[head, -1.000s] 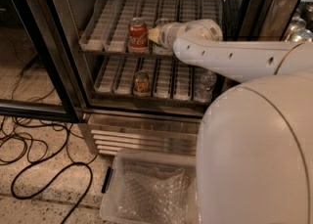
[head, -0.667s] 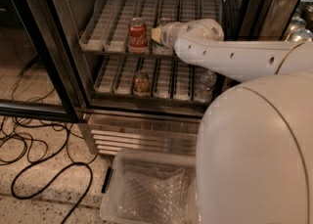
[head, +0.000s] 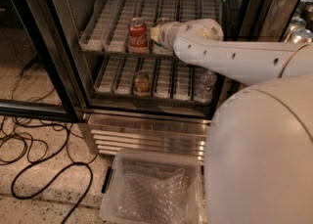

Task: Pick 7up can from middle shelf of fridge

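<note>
Hand point(head: 158, 34) is inside the fridge point(head: 146, 134) at the middle shelf point(head: 111, 28), against the 7up can point(head: 161, 47); whether it grips cannot be told. The 7up can stands at the shelf front, just beside a red cola can point(head: 137, 34).

**Setting: Drinks-Cooler Station in a Lab-Type Room**

The site reads as a robot test area, not a home kitchen or a shop.

- The fridge point(head: 146, 137) is a commercial steel unit with dark-framed glass doors and a louvred base.
- Its wire racks, including the middle shelf point(head: 110, 34), have white lane dividers. They hold only scattered items, among them a Coke can point(head: 138, 34), a 7up can, a brown can point(head: 142, 83) and a bottle point(head: 205, 82).
- Loose black cables point(head: 44, 169) run across the speckled floor point(head: 49, 206).
- A clear bin point(head: 146, 153) lined with bubble wrap stands on the floor, just in front of the base.
- The gripper point(head: 160, 33) of a white arm sits at the middle shelf, beside the Coke can.
</note>
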Robot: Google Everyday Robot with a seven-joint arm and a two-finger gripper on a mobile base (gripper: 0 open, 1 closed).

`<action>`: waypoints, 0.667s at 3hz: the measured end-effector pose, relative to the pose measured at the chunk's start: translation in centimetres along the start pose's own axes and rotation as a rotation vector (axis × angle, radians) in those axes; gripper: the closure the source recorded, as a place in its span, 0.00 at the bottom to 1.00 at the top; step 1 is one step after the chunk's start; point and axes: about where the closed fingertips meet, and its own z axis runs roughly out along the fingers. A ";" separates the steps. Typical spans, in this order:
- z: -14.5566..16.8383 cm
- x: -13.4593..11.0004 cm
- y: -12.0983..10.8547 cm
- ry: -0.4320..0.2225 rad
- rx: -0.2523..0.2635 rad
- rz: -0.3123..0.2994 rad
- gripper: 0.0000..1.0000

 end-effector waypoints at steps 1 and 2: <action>-1.6 -2.3 1.8 -0.033 -0.036 0.050 1.00; -2.9 -4.1 2.6 -0.063 -0.051 0.048 1.00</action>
